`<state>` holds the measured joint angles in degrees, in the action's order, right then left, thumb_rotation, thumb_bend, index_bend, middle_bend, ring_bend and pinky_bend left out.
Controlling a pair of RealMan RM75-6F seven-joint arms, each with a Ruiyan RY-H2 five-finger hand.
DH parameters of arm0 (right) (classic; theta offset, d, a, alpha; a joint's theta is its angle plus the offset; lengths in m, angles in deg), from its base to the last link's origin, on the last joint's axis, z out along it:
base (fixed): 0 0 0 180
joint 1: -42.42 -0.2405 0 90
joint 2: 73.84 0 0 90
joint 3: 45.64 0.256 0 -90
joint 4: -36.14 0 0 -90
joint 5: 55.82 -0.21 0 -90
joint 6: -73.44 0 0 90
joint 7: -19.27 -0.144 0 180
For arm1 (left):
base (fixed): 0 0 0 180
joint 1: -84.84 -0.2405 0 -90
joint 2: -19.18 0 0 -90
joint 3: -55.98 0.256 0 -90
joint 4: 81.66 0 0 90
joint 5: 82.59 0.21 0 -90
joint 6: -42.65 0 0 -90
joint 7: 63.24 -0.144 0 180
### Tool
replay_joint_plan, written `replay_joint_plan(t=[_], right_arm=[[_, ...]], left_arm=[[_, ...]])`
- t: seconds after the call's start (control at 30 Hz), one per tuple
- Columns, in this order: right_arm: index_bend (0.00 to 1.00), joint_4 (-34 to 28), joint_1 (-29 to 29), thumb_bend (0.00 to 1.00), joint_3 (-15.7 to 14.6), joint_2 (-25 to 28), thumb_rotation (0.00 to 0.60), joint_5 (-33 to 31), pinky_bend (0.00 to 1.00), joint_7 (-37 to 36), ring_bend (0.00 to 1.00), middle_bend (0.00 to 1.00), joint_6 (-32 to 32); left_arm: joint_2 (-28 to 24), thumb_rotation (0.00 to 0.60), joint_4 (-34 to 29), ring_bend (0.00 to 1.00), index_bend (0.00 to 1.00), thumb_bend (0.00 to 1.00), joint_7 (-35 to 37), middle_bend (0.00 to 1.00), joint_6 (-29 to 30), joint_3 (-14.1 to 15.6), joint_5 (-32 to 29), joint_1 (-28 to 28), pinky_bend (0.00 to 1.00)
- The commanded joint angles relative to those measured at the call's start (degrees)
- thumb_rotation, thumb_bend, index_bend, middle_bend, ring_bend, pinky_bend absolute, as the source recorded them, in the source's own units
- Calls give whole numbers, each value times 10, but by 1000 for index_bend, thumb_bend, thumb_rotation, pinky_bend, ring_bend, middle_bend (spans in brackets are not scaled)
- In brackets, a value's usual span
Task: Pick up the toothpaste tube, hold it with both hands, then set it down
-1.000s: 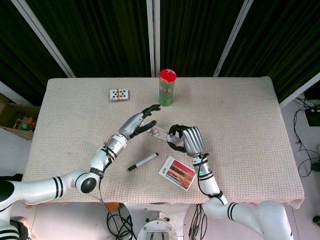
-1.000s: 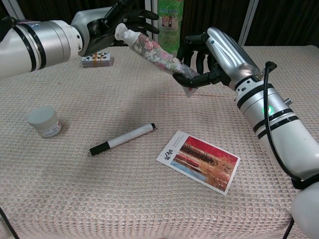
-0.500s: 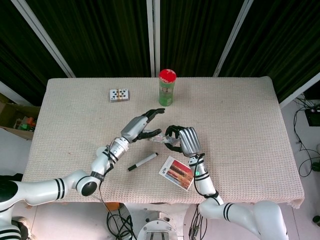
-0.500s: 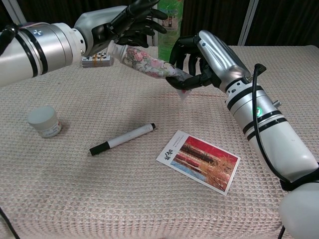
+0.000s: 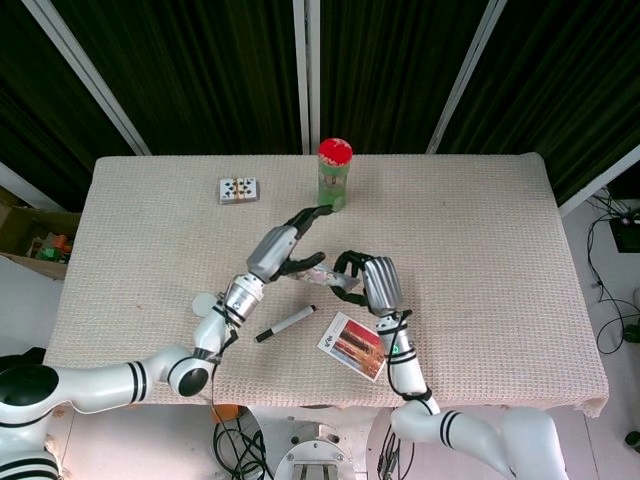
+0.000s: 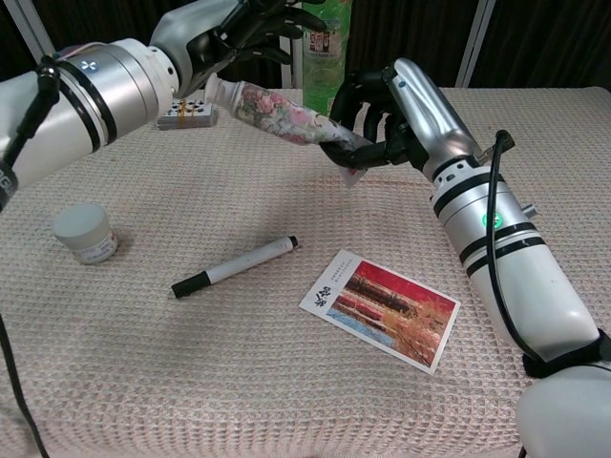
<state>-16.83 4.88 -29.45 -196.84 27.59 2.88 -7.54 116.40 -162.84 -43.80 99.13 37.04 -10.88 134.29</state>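
Note:
The toothpaste tube (image 6: pixel 277 111) has a floral print and a white cap, and it hangs in the air above the table, nearly level. My right hand (image 6: pixel 387 110) grips its crimped end with curled fingers. My left hand (image 6: pixel 239 36) is open by the cap end, with the upper fingers spread above the tube. In the head view the toothpaste tube (image 5: pixel 318 272) shows as a short stretch between my left hand (image 5: pixel 283 250) and my right hand (image 5: pixel 372 283).
Below the tube lie a black-capped marker (image 6: pixel 236 266) and a postcard (image 6: pixel 382 307). A small white jar (image 6: pixel 85 233) stands at the left. A deck of playing cards (image 6: pixel 186 113) and a green bottle with a red lid (image 5: pixel 333 175) sit further back.
The tube has levelled out, its cap end coming lower. My right hand shifted slightly left with the crimped end. My right hand kept its hold.

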Motion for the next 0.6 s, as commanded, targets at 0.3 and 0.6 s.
replay_joint_plan(t=[0.3, 0.6], right_arm=[[1000, 23, 2, 477, 16, -24, 600, -10, 904, -26, 781, 906, -10], [1000, 31, -8, 477, 40, -42, 600, -22, 904, -41, 781, 906, -9]], left_arm=[[31, 0, 19, 53, 64, 0, 43, 114, 31, -19, -3, -9, 149], [42, 0, 18, 53, 63, 0, 50, 114, 37, -25, -9, -12, 149]])
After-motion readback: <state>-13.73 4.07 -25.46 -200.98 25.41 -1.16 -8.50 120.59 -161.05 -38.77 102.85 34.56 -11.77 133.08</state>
